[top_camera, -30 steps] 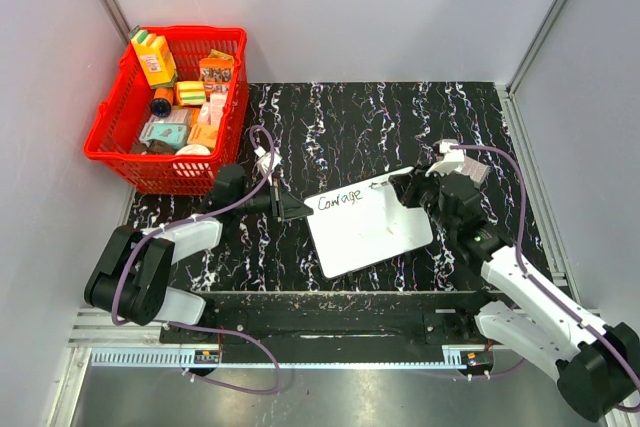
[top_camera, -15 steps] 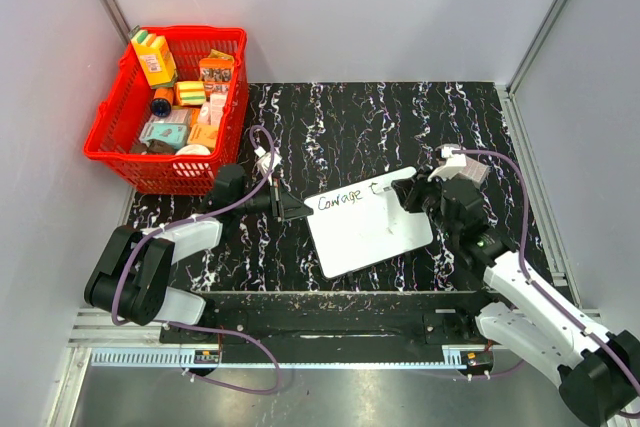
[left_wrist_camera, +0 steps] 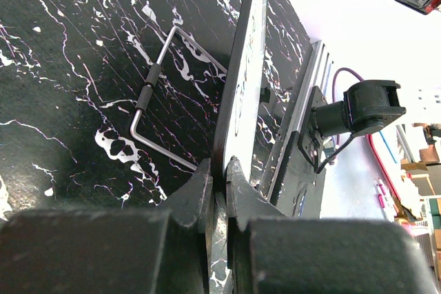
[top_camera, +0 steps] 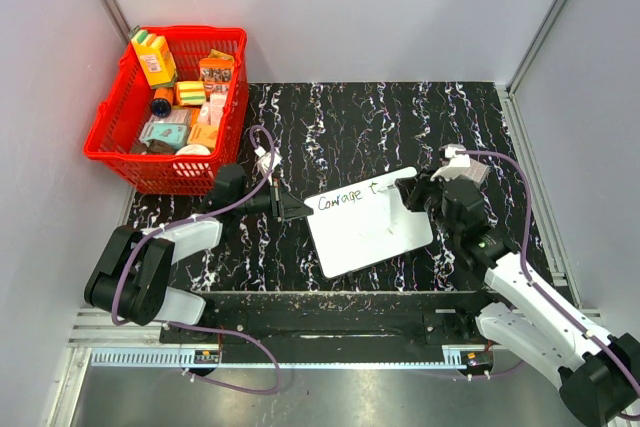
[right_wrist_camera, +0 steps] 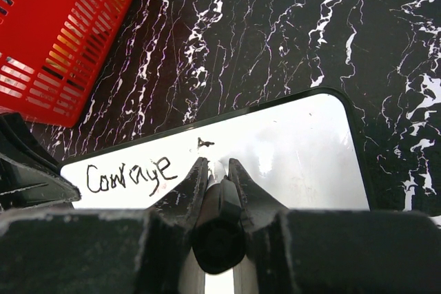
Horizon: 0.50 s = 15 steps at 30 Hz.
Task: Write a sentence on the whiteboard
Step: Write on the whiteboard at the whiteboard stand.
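Observation:
The whiteboard (top_camera: 375, 232) lies tilted on the black marbled table, its far-left corner pinched by my left gripper (top_camera: 297, 211), which is shut on its edge (left_wrist_camera: 231, 101). The sentence (top_camera: 340, 200) reads "Courage" with a "t" (top_camera: 377, 188) begun after it. In the right wrist view the same word (right_wrist_camera: 127, 173) shows left of a small dark mark (right_wrist_camera: 204, 143). My right gripper (right_wrist_camera: 218, 164) is shut on a black marker (right_wrist_camera: 219, 228) with its tip at the whiteboard (right_wrist_camera: 296, 149), just below that mark. In the top view the right gripper (top_camera: 412, 193) sits over the board's far right corner.
A red basket (top_camera: 105, 152) filled with several packets stands at the far left. A bent metal wire stand (left_wrist_camera: 155, 94) shows behind the board in the left wrist view. Grey walls close in the table on three sides.
The right gripper has shifted slightly right along the board's far edge, and the stroke after "Courage" has become a "t". The left gripper has held still.

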{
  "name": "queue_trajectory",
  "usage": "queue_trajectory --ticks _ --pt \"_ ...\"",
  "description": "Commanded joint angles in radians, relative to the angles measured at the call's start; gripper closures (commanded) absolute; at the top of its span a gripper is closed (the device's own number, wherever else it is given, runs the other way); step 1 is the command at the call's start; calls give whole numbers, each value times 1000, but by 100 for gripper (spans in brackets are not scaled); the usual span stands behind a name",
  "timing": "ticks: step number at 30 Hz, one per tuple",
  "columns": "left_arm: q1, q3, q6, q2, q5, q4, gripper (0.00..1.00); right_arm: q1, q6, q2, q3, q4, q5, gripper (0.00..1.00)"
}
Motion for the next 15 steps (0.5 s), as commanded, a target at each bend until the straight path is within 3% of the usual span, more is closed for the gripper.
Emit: queue_trajectory --ticks 1,15 --pt "-5 1 160 26 -86 -32 100 -3 5 -17 39 55 27 100" --pt "-5 -1 160 26 -86 -32 100 -3 2 14 50 84 82 100"
